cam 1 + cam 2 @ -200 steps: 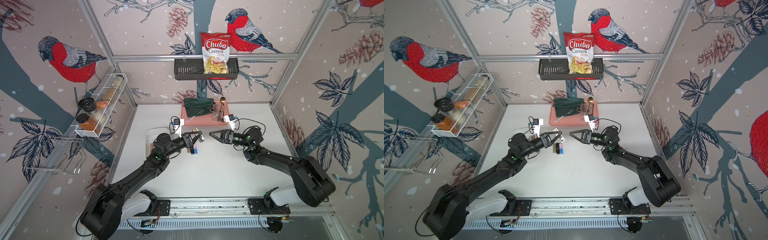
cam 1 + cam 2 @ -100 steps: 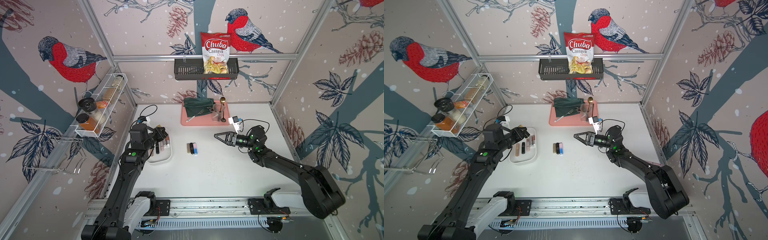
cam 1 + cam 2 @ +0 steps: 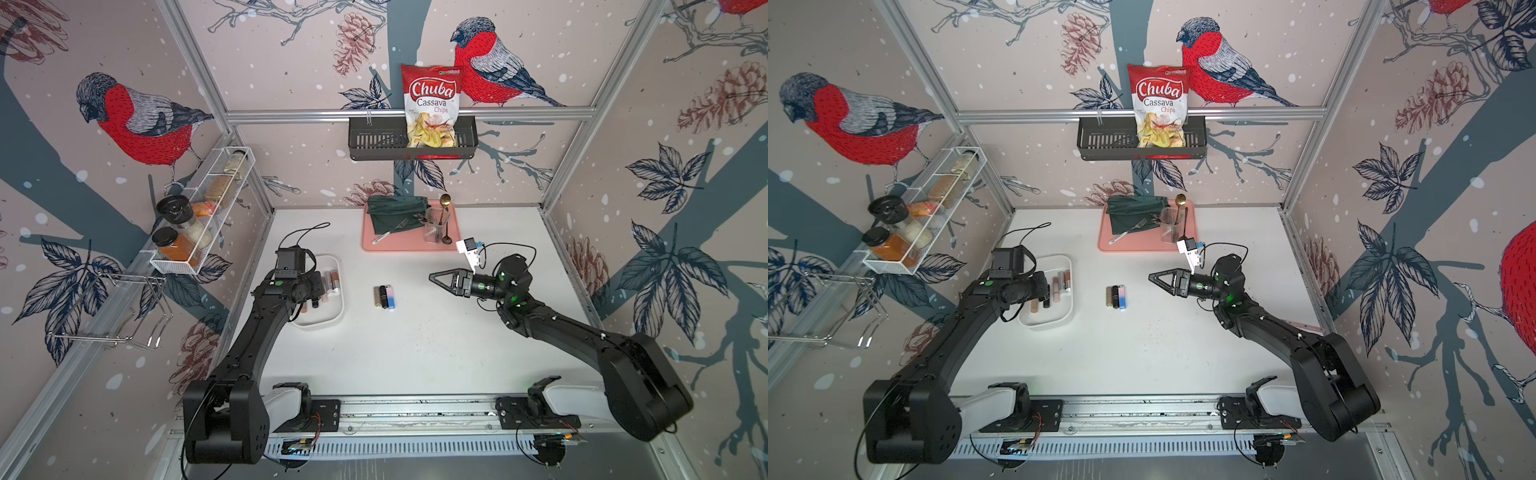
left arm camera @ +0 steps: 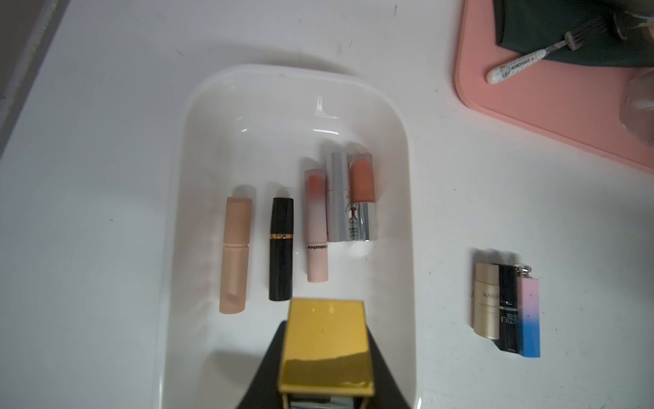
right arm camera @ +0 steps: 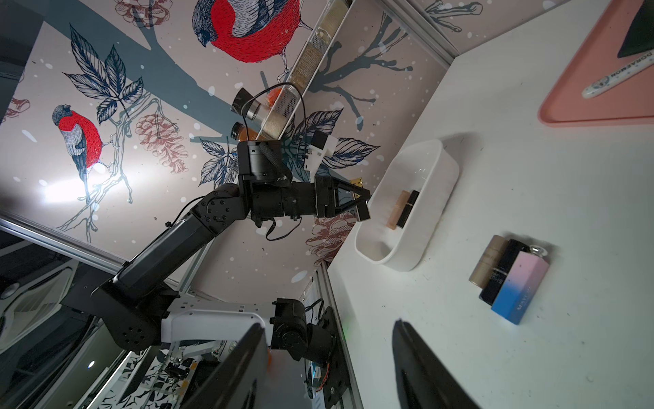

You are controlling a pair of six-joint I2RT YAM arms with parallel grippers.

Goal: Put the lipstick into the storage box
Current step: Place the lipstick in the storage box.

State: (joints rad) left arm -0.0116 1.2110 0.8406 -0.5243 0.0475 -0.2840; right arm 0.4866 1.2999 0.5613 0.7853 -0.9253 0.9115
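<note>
Glossy square gold lipstick (image 4: pixel 325 340) above smooth rounded white plastic storage box (image 4: pixel 269 117)

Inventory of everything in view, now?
storage box: one, white, left side of table
boxed lipsticks: five, mixed colours, lying inside it
gold lipstick: one, gold, held above the box
loose lipsticks: three, champagne, black, pink-blue, mid-table together
tray: one, pink, far edge, with green cloth, fork, glass
wall basket: one, black, back wall, holds chips bag
wire rack: one, white, left wall, holds spice jars
left gripper: one, black, shut on gold lipstick
right gripper: one, black, open, right of loose lipsticks
</note>
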